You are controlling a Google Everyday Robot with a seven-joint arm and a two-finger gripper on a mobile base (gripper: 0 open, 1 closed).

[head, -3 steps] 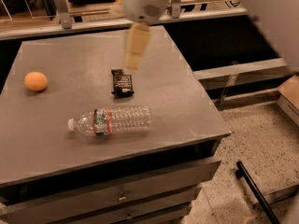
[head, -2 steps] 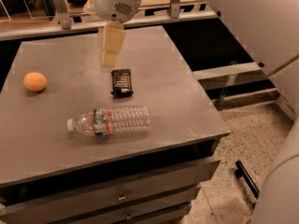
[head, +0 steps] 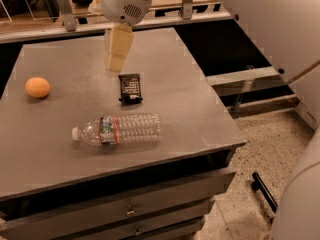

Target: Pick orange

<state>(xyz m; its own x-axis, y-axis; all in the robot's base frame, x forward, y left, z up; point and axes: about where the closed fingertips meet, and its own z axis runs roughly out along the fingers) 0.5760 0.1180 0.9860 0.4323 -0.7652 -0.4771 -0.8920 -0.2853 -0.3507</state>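
The orange [head: 37, 87] is a small round fruit lying at the left side of the grey table [head: 192, 109]. My gripper [head: 115, 63] hangs from the white arm above the back middle of the table, pointing down. It is well to the right of the orange and a little further back, apart from it, just up and left of a dark snack packet [head: 130, 88]. Nothing shows in the gripper.
A clear plastic water bottle [head: 119, 129] lies on its side near the table's front, cap to the left. The dark packet lies between bottle and gripper. A rail [head: 165, 20] runs behind the table. Speckled floor [head: 250, 184] lies to the right.
The arm and gripper have moved left over the table, from above the packet's right side to its upper left. The orange, bottle and packet have not moved.
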